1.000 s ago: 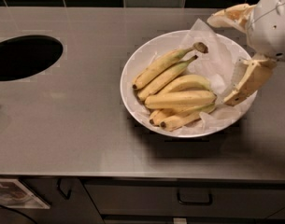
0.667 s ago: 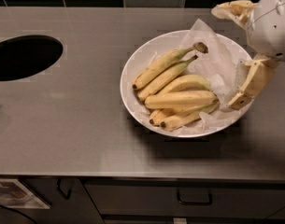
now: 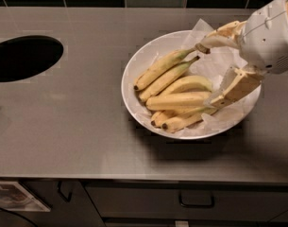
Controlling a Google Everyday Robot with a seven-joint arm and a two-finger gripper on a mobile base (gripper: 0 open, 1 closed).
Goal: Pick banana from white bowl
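Our gripper hung over the right side of the white bowl with its two fingers spread wide apart and nothing clamped between them. One fingertip sat just beside the dark stem stub of the two longer green-tinged bananas. The other came down at the right end of the banana; we could not tell whether it touched.

That banana lay inside the bowl on the crinkled white paper, near the middle of the pile. Its long axis ran almost straight left to right, roughly parallel to the front edge of the grey counter, and one end pointed toward the gripper's lower finger.

A sheet on the cabinet front at lower left carried marks too small for us to read.

Compared with a second earlier, the gripper had moved left and lower, from the bowl's right rim to over the fruit. The bananas and bowl lay as before.
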